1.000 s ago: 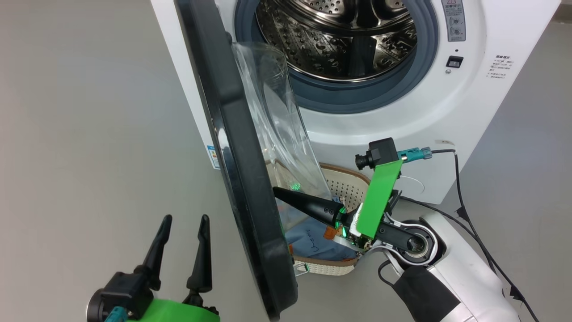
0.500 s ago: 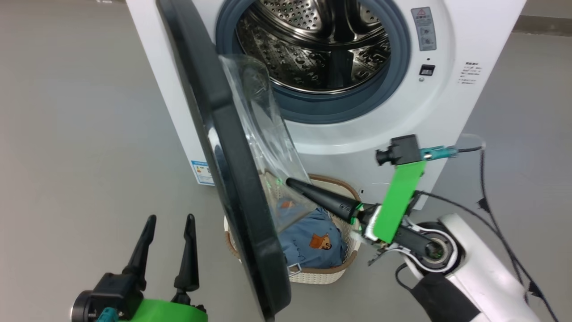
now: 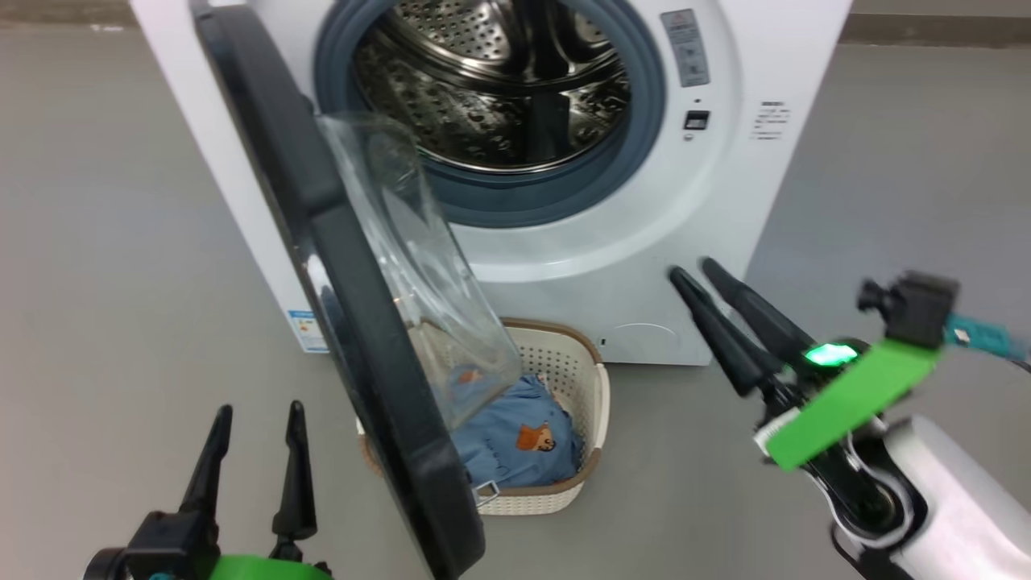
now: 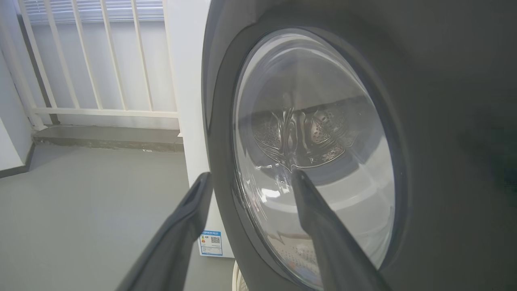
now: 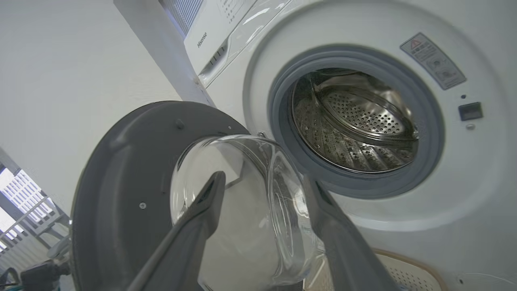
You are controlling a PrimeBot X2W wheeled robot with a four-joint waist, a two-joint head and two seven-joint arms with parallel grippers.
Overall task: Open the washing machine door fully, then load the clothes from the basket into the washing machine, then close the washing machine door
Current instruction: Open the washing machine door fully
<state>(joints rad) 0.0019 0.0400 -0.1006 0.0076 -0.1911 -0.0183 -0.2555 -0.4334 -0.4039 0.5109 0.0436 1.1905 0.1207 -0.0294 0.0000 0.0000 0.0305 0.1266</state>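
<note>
Well, the door is out, but nothing is loaded yet.
You have the washing machine door standing edge-on from the washing machine, its glass bowl hanging over the basket (whether that counts as fully open is your call). The clothes lie in the basket, on the floor at the machine's foot, and the drum looks empty. Your left jaws and right jaws both stand wide, holding nothing. Loading and closing remain.
</note>
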